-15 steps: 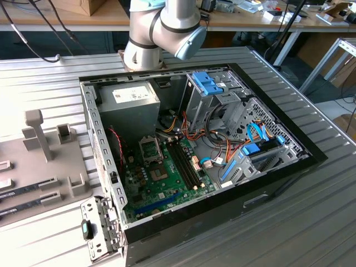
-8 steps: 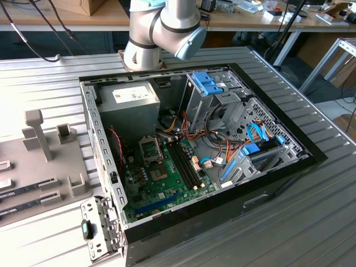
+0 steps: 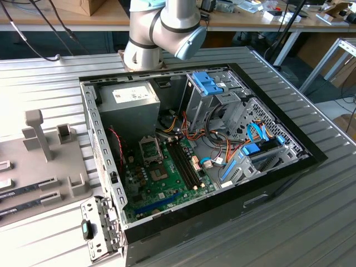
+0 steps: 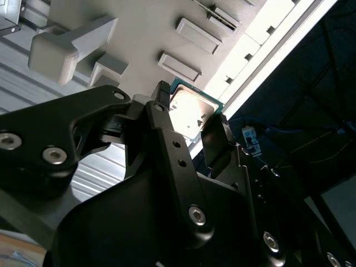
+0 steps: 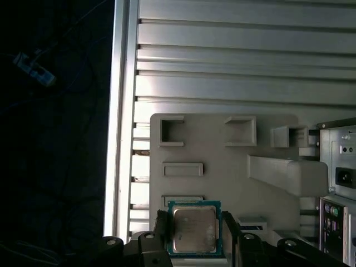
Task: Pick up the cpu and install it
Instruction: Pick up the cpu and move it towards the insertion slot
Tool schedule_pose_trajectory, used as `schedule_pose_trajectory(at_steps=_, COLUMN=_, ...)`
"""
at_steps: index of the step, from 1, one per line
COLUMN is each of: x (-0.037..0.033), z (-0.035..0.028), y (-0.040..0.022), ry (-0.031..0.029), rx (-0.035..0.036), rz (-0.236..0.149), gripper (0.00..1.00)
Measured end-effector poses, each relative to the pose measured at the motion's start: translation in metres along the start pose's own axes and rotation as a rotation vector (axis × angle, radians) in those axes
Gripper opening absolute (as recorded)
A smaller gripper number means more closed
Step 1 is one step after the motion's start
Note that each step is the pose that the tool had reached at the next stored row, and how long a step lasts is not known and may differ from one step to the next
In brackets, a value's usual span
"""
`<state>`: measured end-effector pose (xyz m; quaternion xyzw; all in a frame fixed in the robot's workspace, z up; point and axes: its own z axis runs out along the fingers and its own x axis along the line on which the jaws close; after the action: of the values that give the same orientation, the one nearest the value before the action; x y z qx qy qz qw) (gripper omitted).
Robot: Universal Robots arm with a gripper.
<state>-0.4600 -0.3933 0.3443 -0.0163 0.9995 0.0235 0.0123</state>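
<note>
The cpu, a small square chip with a silvery top and green rim, sits between two black fingers of my gripper, which is shut on its edges. In both wrist views it hangs well above the grey fixture tray. The second wrist view shows the cpu lit brightly, a finger at each side of it, and my gripper closed around it. In the exterior view the green motherboard lies inside the open computer case, with its square socket near the power supply.
The grey tray with a tall post and small holders lies at the exterior view's left of the case. The arm's base stands behind the case. Cables, drive bays and memory sticks crowd the case. The ribbed table's edge borders dark floor.
</note>
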Motion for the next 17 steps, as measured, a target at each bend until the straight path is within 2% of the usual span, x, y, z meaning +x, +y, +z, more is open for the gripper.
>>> schedule_pose_trajectory(at_steps=17, x=-0.0002, z=-0.0071, y=0.0003, ry=0.0000, rx=-0.0001, rz=0.000, gripper=0.47)
